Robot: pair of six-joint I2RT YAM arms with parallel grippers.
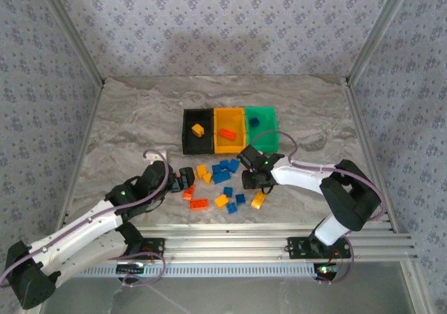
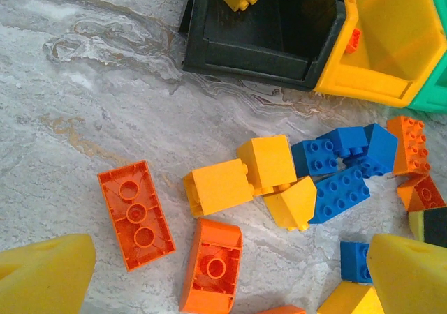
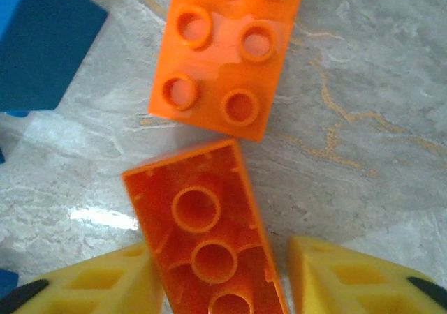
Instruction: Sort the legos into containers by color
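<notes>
At the frame's bottom, 1 upturned orange brick [image 3: 202,216] is straddled by the right gripper [image 3: 218,250], narrowly parted. The left gripper [image 2: 230,248] is spread wide, empty.

Bins: three, joined in a row. One black bin [image 1: 186,144], one yellow-orange bin [image 1: 229,147], one green bin [image 1: 269,137].

One piece in each: a yellow brick [image 1: 198,129] in the black, a red-orange brick [image 1: 227,133] in the yellow-orange, a blue brick [image 1: 254,123] in the green.

Loose, by my left wrist camera: four yellow bricks [image 2: 218,186], five blue bricks [image 2: 340,192], five red-orange bricks [image 2: 135,214], some cut by the frame edge.

By my right wrist camera: two red-orange, one studs-up brick [image 3: 223,56], one hollow-side-up brick [image 3: 202,237].

Overhead, the loose pile is too crowded to count exactly.
</notes>
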